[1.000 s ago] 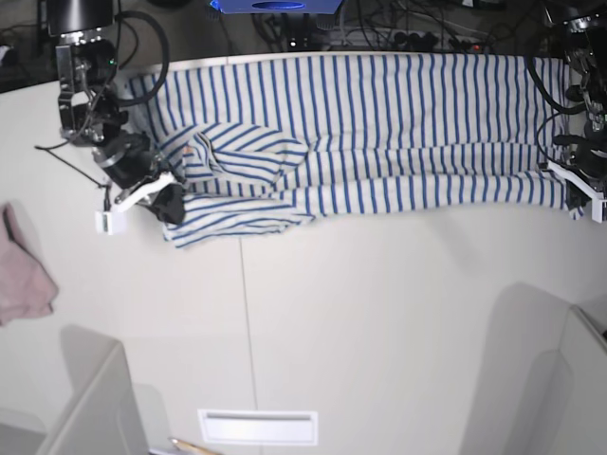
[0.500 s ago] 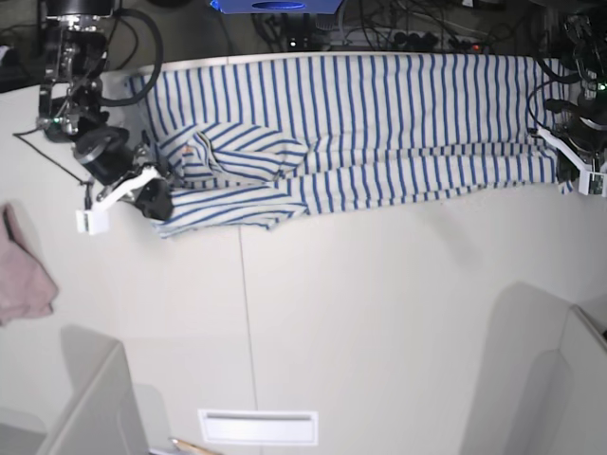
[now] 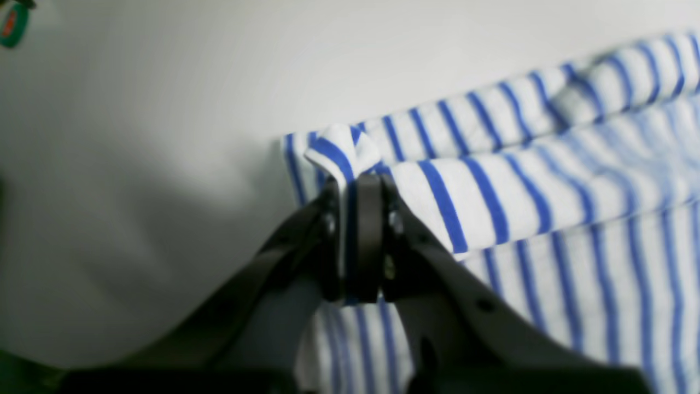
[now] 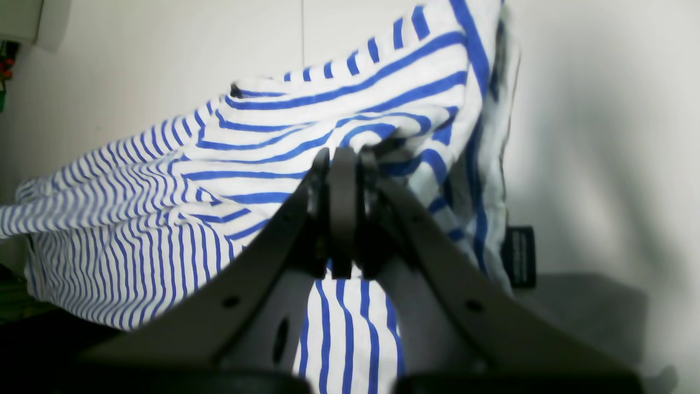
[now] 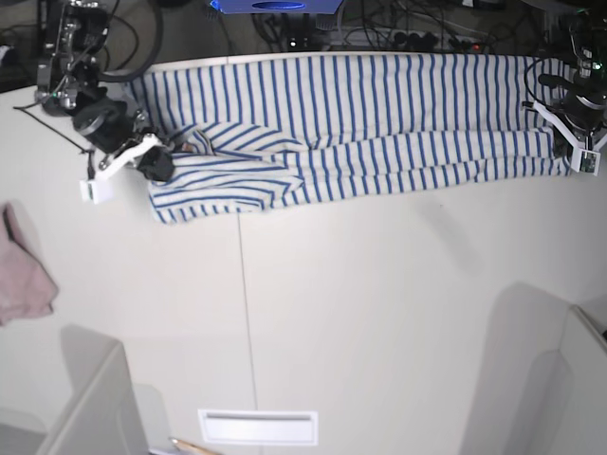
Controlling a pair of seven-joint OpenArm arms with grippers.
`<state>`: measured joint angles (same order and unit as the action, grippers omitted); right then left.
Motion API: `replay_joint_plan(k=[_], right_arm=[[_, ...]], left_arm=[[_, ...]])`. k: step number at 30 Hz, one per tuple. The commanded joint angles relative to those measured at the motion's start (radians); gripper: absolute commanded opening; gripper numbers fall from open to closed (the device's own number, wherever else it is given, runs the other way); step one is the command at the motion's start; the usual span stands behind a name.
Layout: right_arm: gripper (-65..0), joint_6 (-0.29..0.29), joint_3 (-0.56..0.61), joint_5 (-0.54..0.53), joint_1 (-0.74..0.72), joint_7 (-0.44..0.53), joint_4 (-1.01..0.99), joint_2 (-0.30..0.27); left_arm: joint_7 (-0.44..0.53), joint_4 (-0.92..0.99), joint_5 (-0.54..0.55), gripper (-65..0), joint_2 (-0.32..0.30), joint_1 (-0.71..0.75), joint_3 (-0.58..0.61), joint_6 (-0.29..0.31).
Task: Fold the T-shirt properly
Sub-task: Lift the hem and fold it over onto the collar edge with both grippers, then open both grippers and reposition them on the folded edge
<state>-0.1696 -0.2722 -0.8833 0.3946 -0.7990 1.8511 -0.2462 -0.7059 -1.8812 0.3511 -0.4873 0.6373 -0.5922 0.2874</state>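
Farther back now, both pincers (image 3: 355,183) (image 4: 342,156) clamped on T-shirt (image 5: 379,104) corners.

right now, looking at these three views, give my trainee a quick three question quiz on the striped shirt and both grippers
1. True or false: the left gripper is shut on the white, blue-striped cloth T-shirt.
2. In the right wrist view, what small dark item shows at the shirt's edge beside the right gripper?
3. Multiple choice: in the base view, the crumpled pinkish cloth lies
A. on the T-shirt
B. apart from it, at the picture's left edge
C. in a gripper

Key:
1. True
2. A black tag
3. B
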Motion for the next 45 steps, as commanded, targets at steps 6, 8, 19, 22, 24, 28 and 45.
replay_joint_plan(k=[6,8,19,22,24,28,45], right_arm=[[-65.0,-0.011,-0.006,-0.01,0.063,0.014,0.037,-0.012],[-65.0,-0.011,-0.006,-0.01,0.08,0.014,0.06,-0.014],[-65.0,-0.011,-0.002,0.186,0.079,0.014,0.058,-0.003],[-65.0,-0.011,-0.003,0.195,0.068,0.013,0.058,-0.003],[-65.0,-0.011,-0.003,0.195,0.068,0.011,0.058,-0.003],[-65.0,-0.011,-0.002,0.194,0.068,0.01,0.058,-0.003],[-65.0,-0.011,-0.002,0.201,0.086,-0.041,0.06,0.048]], left_arm=[[0.019,-0.054,-0.157,-65.0,0.017,0.013,-0.012,-0.009],[0.019,-0.054,-0.16,-65.0,0.017,0.014,-0.012,-0.009],[0.019,-0.054,-0.169,-65.0,0.017,0.066,-0.01,-0.009],[0.019,-0.054,-0.169,-65.0,0.019,0.075,-0.01,-0.009],[0.019,-0.053,-0.169,-65.0,0.019,0.077,-0.01,-0.009],[0.019,-0.051,-0.169,-65.0,0.02,0.089,-0.01,-0.009],[0.019,-0.047,-0.169,-65.0,0.02,0.085,-0.01,-0.009]])
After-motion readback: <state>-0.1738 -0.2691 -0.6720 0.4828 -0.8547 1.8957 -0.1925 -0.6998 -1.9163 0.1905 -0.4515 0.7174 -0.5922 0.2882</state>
